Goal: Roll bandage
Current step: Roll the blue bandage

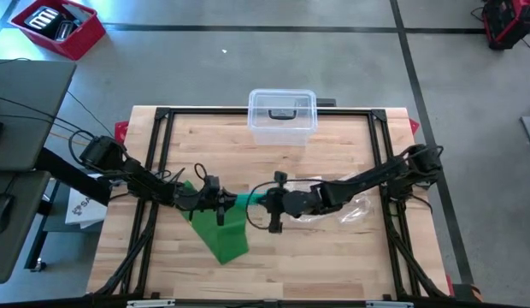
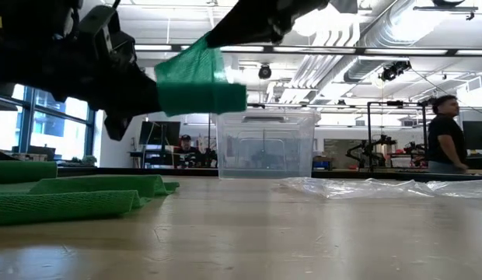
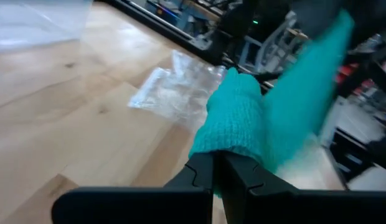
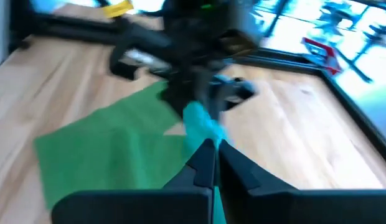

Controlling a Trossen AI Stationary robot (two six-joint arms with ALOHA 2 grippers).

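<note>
- Green bandage (image 1: 220, 224): lifted and drawn taut between both hands, probably to keep tension for rolling.
- Left hand (image 1: 220, 204): clamped tight on the raised bandage roll.
- Right hand (image 1: 267, 204): pinched closed on the bandage's end.
- Clear plastic box (image 1: 282, 115): far edge.
- Plastic wrapper (image 1: 361, 210): right.

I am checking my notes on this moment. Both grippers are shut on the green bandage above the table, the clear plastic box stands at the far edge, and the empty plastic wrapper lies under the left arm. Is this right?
One detail is wrong: the plastic wrapper lies under the right arm, not the left, as the high view shows. The rest holds: the left gripper and right gripper are shut on the green bandage above the table, and the clear plastic box stands at the far edge.
</note>
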